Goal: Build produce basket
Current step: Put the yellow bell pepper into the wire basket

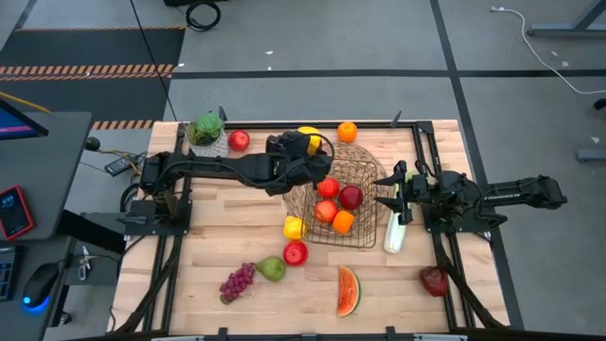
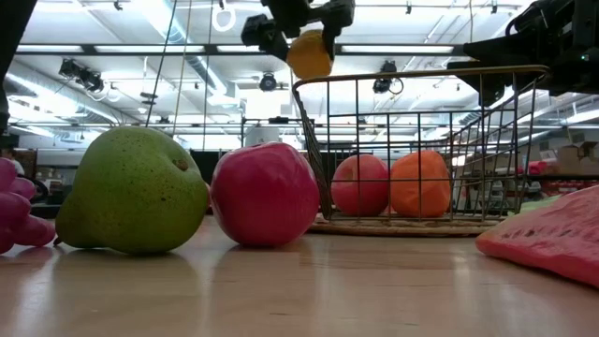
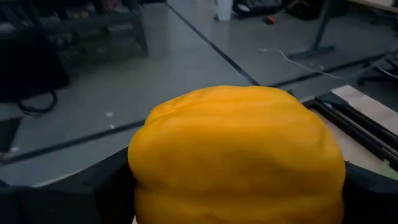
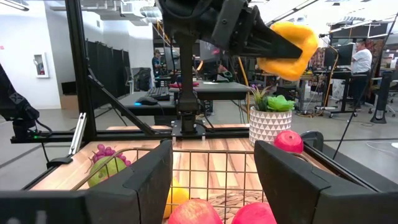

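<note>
My left gripper [image 1: 305,144] is shut on a yellow pepper [image 1: 310,135], held in the air over the far left rim of the wire basket [image 1: 365,161]. The basket holds two red apples [image 1: 328,188], a peach-coloured fruit [image 1: 325,210] and an orange [image 1: 343,222]. My right gripper [image 1: 396,194] is open at the basket's right rim, with the rim wire [image 4: 211,151] in front of its fingers; whether it touches, I cannot tell. A pale celery stalk [image 1: 393,234] lies on the table beside the basket, under that gripper. My left gripper pinches the yellow pepper [image 3: 236,155] between its two fingers [image 3: 93,186], one on each side of it. The fingers [image 4: 264,42] come from the table's left, slanting a little down. The pepper [image 2: 310,54] is lifted clear, above the height of the basket's rim.
On the table near the basket lie a yellow piece [image 1: 294,227], a red apple [image 1: 295,252], a green pear [image 1: 272,269], purple grapes [image 1: 237,281], a watermelon slice [image 1: 348,290] and a dark red fruit [image 1: 434,280]. At the far edge are an orange [image 1: 347,131], a red apple [image 1: 239,140] and a potted plant [image 1: 205,131].
</note>
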`<action>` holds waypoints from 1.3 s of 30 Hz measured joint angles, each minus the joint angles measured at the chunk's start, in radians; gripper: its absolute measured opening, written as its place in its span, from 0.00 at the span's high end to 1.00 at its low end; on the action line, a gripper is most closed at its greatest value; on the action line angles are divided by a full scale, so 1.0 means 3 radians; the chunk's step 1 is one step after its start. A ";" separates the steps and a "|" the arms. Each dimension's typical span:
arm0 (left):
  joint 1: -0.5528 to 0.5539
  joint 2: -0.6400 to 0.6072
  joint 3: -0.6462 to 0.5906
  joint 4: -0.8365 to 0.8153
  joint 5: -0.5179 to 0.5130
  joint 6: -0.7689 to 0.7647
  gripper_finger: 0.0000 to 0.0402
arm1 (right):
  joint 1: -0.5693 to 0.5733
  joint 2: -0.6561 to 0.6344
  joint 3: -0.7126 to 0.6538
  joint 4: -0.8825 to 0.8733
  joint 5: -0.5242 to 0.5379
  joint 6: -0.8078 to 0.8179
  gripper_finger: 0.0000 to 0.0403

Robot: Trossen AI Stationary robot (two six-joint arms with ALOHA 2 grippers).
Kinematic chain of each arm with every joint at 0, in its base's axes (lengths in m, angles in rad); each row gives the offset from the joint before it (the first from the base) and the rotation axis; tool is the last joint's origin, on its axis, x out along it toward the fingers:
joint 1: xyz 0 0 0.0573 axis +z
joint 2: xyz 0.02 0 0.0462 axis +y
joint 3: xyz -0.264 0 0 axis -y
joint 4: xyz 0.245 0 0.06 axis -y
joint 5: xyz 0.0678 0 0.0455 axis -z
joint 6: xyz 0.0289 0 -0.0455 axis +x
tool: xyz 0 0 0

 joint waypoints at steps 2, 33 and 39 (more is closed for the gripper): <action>-0.0020 0.0000 0.0000 0.0000 -0.0120 0.0003 0.12 | 0.0001 0.0000 -0.0001 0.0000 0.0000 -0.0001 0.43; -0.0400 0.0490 0.0001 0.0099 -0.0904 0.2246 0.12 | 0.0000 0.0001 -0.0001 0.0001 0.0001 0.0000 0.43; -0.0393 0.0487 0.0000 0.0395 -0.0059 0.2731 0.12 | 0.0000 0.0001 -0.0001 0.0001 0.0001 -0.0001 0.43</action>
